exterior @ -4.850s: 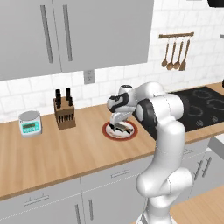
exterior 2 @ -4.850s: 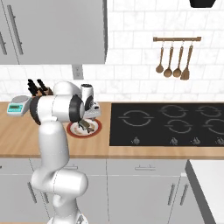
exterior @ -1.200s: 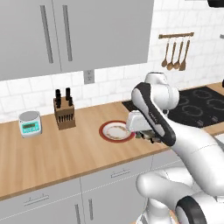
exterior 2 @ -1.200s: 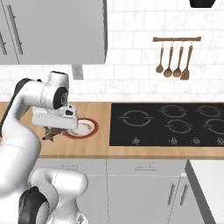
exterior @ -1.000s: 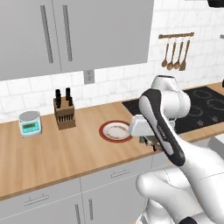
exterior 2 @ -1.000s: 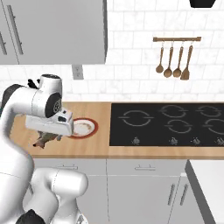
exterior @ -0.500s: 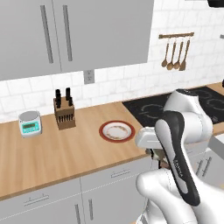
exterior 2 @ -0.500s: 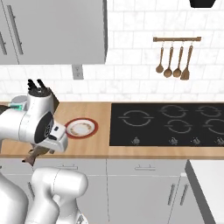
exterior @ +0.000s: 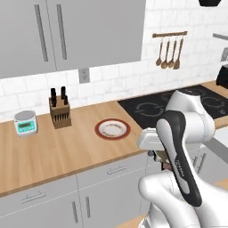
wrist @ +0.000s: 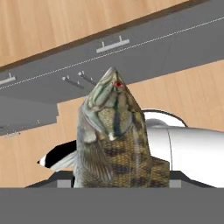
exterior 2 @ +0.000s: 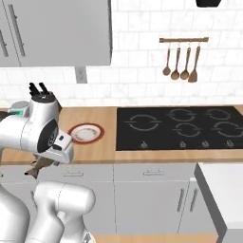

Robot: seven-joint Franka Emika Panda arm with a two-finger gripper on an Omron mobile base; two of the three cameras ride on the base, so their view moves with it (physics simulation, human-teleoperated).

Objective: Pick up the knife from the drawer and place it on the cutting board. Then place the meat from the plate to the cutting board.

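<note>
Gripper (wrist: 114,186) clamps meat (wrist: 114,140), fish-shaped, below counter edge; no writing legible.

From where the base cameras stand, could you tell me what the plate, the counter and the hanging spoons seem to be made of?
The plate looks like glazed ceramic: white centre, broad red rim, smooth.
The counter looks like light wood with a matte finish: warm tan with faint grain streaks.
The hanging spoons appear wooden: uniform brown bowls and handles, though they are small and painted material cannot be ruled out.
</note>
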